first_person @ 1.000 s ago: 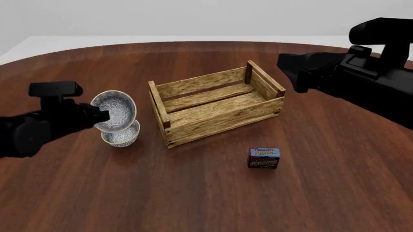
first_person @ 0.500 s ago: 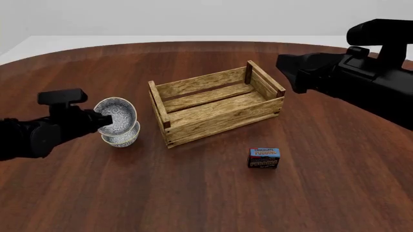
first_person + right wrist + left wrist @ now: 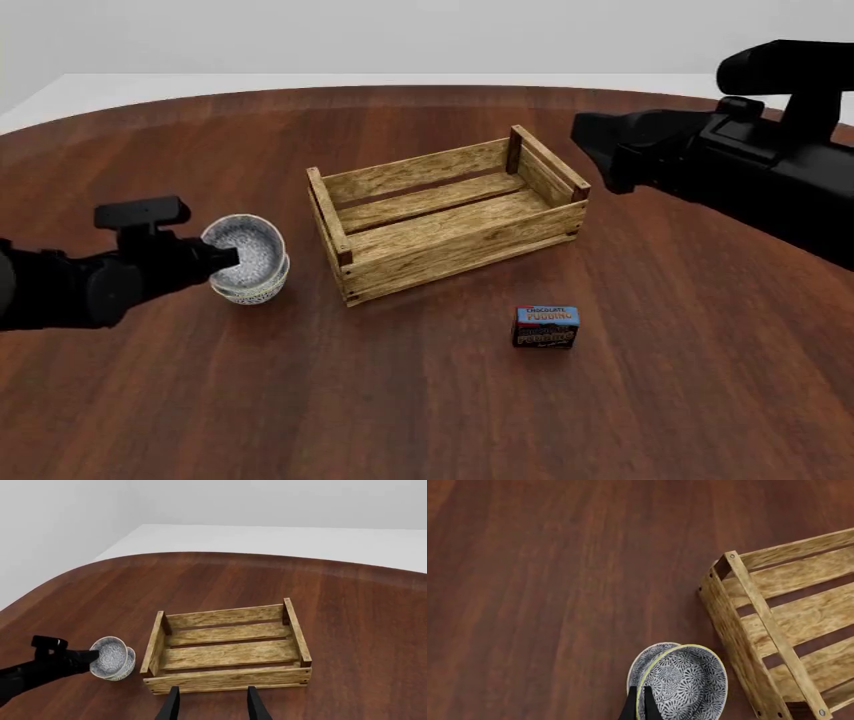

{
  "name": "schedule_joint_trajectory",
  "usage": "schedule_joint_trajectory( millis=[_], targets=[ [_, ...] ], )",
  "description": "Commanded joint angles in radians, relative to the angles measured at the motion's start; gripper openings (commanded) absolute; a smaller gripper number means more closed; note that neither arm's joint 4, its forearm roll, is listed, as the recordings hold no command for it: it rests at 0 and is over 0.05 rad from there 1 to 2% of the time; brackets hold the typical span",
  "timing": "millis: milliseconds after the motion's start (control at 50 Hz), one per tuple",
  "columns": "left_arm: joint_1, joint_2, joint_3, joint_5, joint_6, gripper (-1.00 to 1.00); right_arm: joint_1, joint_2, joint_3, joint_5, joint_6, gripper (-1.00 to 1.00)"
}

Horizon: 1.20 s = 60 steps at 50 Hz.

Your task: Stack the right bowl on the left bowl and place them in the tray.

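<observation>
The left end effector (image 3: pixel 224 258) is clamped on the rim of the upper patterned bowl (image 3: pixel 248 245), which sits tilted in the lower bowl (image 3: pixel 254 288) just left of the wooden crate (image 3: pixel 447 215). The bowls appear rigid, light, glazed and probably slippery; a rim pinch suits them. The right end effector (image 3: pixel 211 706) is spread apart, carrying nothing. Count: two bowls, one crate, one pudding box (image 3: pixel 547 326) on the bench (image 3: pixel 441 420).
</observation>
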State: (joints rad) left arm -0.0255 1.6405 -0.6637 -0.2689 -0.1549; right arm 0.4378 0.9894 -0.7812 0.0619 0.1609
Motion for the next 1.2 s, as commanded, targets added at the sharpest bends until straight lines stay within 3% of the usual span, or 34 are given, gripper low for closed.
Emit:
schedule_joint_trajectory(
  millis=[20, 220, 240, 420, 680, 820, 920, 1020, 1200],
  targets=[
    [0.005, 0.021, -0.017, 0.005, -0.001, -1.0, -0.002, 0.0, 0.0, -0.002, 0.003, 1.0],
    [-0.005, 0.012, -0.013, 0.01, -0.013, -1.0, -0.001, -0.001, 0.001, -0.001, 0.003, 1.0],
    [-0.005, 0.011, -0.013, 0.011, -0.012, 1.0, -0.001, -0.001, 0.001, -0.001, 0.003, 1.0],
    [-0.007, 0.025, 0.001, -0.019, -0.009, 1.0, -0.001, -0.001, -0.001, 0.0, 0.002, 1.0],
    [-0.008, -0.077, 0.009, 0.039, 0.002, 1.0, 0.0, -0.006, -0.001, 0.004, 0.002, 1.0],
    [-0.023, -0.195, 0.012, 0.11, 0.046, 1.0, 0.001, -0.003, -0.002, 0.004, -0.002, 1.0],
    [-0.068, -0.221, 0.016, 0.136, 0.057, 1.0, 0.003, -0.006, -0.001, 0.006, -0.002, 1.0],
    [-0.084, -0.247, -0.004, 0.183, 0.117, 1.0, 0.001, -0.004, -0.001, 0.005, -0.003, 1.0],
    [-0.105, -0.223, -0.009, 0.181, 0.16, 1.0, 0.0, -0.007, -0.002, 0.007, -0.003, 1.0]
  ],
)
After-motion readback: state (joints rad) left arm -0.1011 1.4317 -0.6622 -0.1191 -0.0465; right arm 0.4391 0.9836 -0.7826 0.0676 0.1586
